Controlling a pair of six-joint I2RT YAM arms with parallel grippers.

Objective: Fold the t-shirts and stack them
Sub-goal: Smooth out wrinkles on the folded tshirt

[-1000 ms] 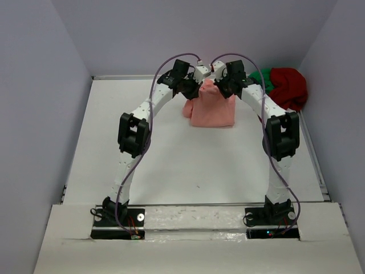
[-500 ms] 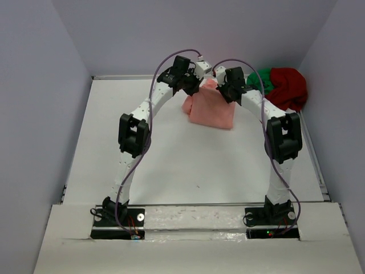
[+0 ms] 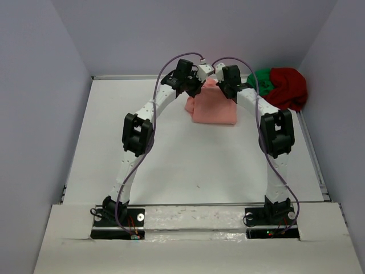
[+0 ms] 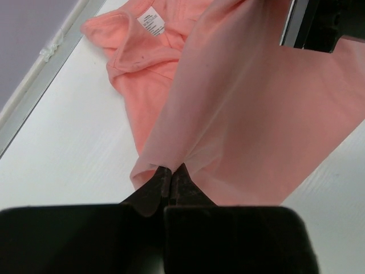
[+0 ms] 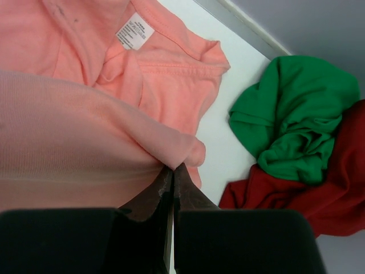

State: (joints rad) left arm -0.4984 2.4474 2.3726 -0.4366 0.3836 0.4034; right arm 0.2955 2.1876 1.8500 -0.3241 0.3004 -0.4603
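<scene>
The left gripper's two black fingers are clenched on an edge of the soft salmon-pink cloth t-shirt, holding a fold of it up off the white table. The right gripper is likewise pinched tight on another bunched edge of the same shirt. Both grippers sit close together at the far middle of the table, with the pink shirt draped below them and its small white neck tag face up at the far side. A crumpled green cloth t-shirt and a crumpled dark red cloth t-shirt lie touching in the far right corner, a strip of bare table between them and the pink one.
</scene>
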